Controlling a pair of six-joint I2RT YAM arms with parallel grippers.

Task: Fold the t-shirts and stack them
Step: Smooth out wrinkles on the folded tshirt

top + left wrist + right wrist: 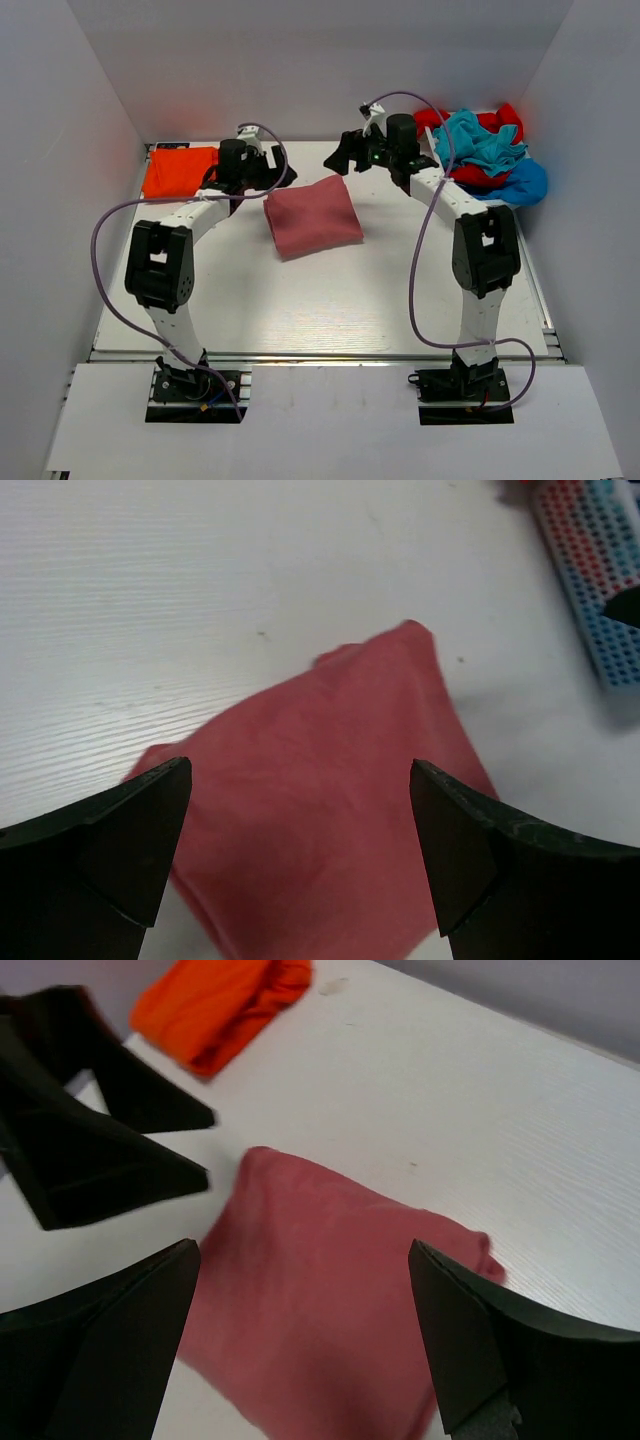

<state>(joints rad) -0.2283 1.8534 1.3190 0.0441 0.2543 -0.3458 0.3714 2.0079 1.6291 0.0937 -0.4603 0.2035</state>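
A folded dusty pink-red t-shirt [312, 216] lies in the middle of the table; it also shows in the left wrist view [320, 820] and the right wrist view [320, 1300]. A folded orange t-shirt [180, 171] lies at the back left and shows in the right wrist view [222, 1005]. A heap of red, teal and blue t-shirts [486, 150] sits at the back right. My left gripper [278, 172] is open and empty, above the table just left of the pink-red shirt. My right gripper [344, 153] is open and empty, raised behind the shirt's far corner.
White walls close in the back and both sides of the white table [330, 300]. Purple cables loop beside each arm. The perforated side of the basket holding the red and blue shirts [598, 570] shows in the left wrist view.
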